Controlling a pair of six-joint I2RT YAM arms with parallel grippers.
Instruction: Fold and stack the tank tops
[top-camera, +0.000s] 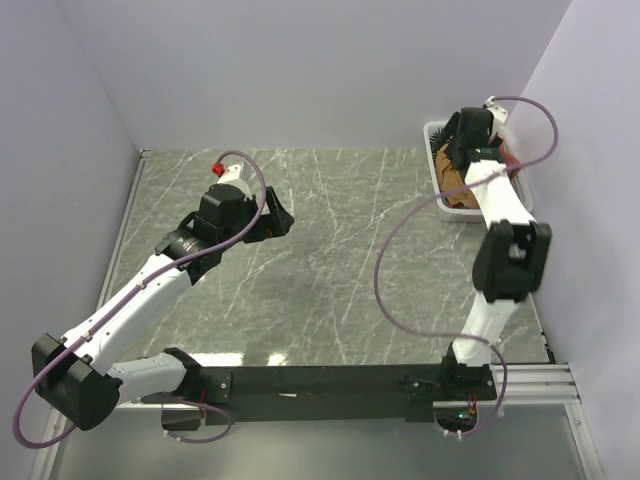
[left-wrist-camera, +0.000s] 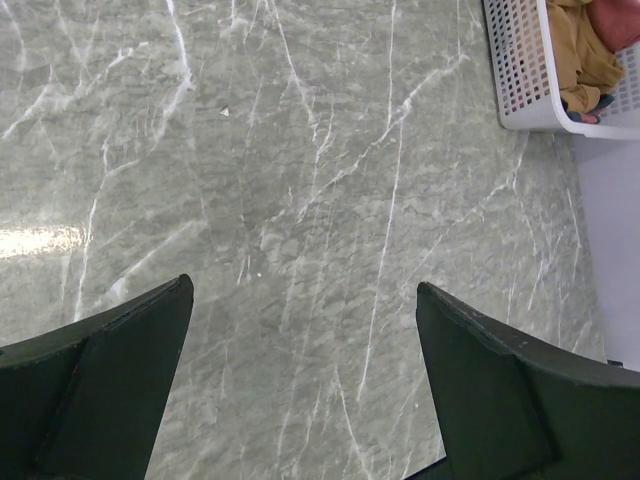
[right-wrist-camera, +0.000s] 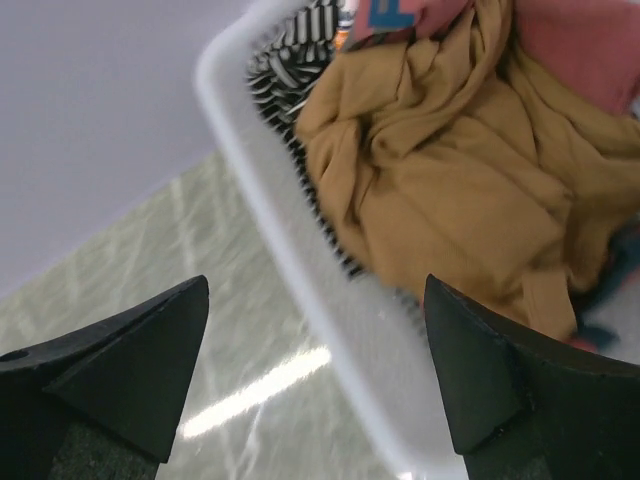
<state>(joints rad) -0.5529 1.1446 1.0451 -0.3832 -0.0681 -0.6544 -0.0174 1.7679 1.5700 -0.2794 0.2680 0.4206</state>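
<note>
The grey-green marbled table (top-camera: 340, 250) fills the middle of the overhead view and carries no garment, so I judge the task to be at its opening step: fetching a first top out for folding.

The white plastic mesh basket (right-wrist-camera: 280, 230) stands at the upper right of the overhead view, against the far wall, and all three garments lie bunched inside it. The crumpled mustard-tan cloth tank top (right-wrist-camera: 440, 190) lies uppermost and takes up most of the centre and right of the right wrist view. The brick-red cloth top (right-wrist-camera: 580, 50) shows at the upper right corner, and the black-and-white striped top (right-wrist-camera: 290, 50) is tucked against the basket wall at the top.

The right tool (right-wrist-camera: 315, 300) hovers over the left side of the basket, jaws spread wide, holding and touching nothing. The next move likely calls for shifting inward past the rim, lowering onto a raised mustard fold and pinching only that layer.

The left tool (left-wrist-camera: 303, 290) hangs over bare table left of centre, equally wide apart and empty.
</note>
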